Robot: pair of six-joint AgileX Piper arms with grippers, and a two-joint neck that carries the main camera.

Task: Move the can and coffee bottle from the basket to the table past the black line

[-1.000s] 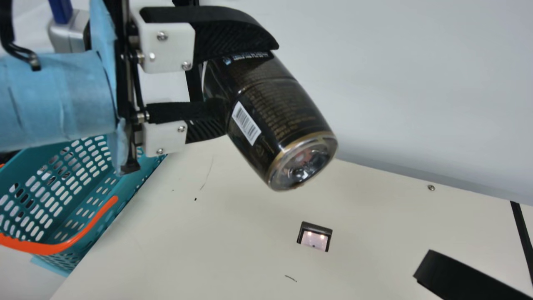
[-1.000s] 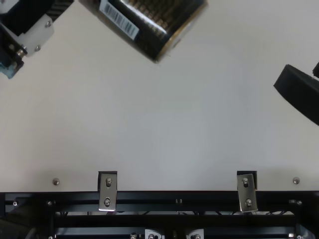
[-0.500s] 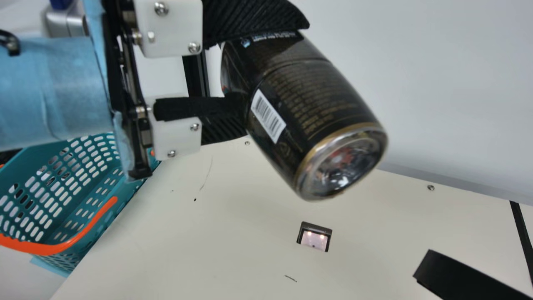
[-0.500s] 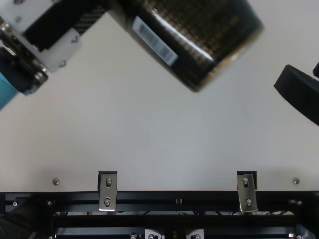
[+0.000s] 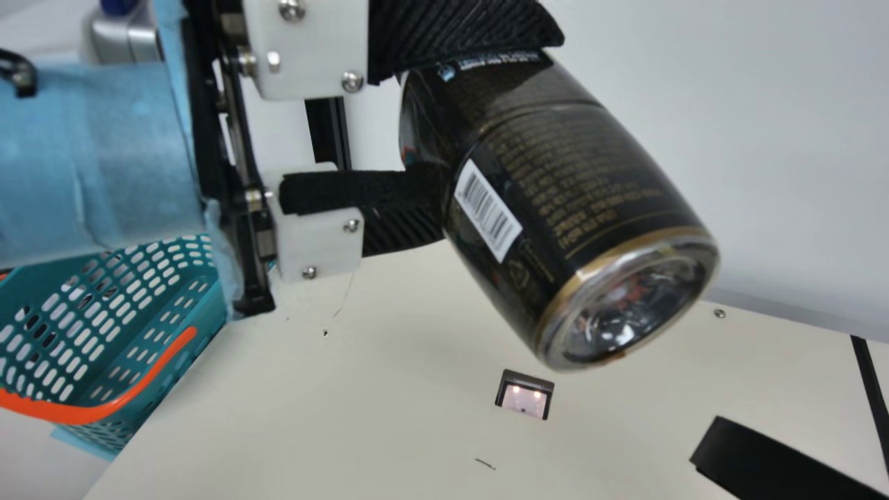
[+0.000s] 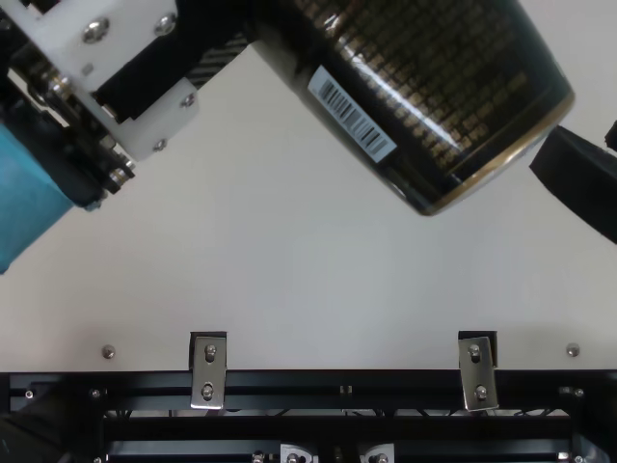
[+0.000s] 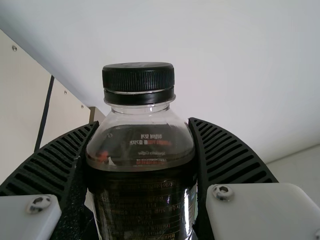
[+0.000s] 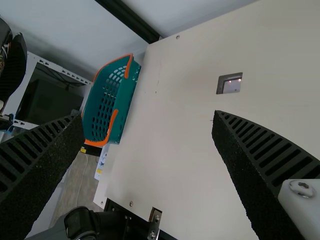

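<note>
Coffee bottle (image 5: 555, 201), dark and barcoded, hangs tilted over the cream table (image 5: 389, 423) in the main view, pinched between the two ribbed fingers of the left gripper (image 5: 489, 128). Its clear base juts out past the fingers, angled down toward the view's right. The teal basket (image 5: 198, 309) (orange handles and all) sits at the view's left, while the black line (image 5: 868, 392) runs down the right edge, with the bottle between the two in the frame.

In the top view, the bottle's lower half reaches out from the left gripper, its base near a black finger of the right gripper (image 6: 584, 145).

Seen from the left wrist, the fingers flank the bottle's dark body, pressed in from both sides; the black cap (image 7: 138, 79) and see-through neck stand free of the grip.

Seen from the right wrist, the right gripper's fingers are spread wide, with bare tabletop between them and the basket beyond.
</note>
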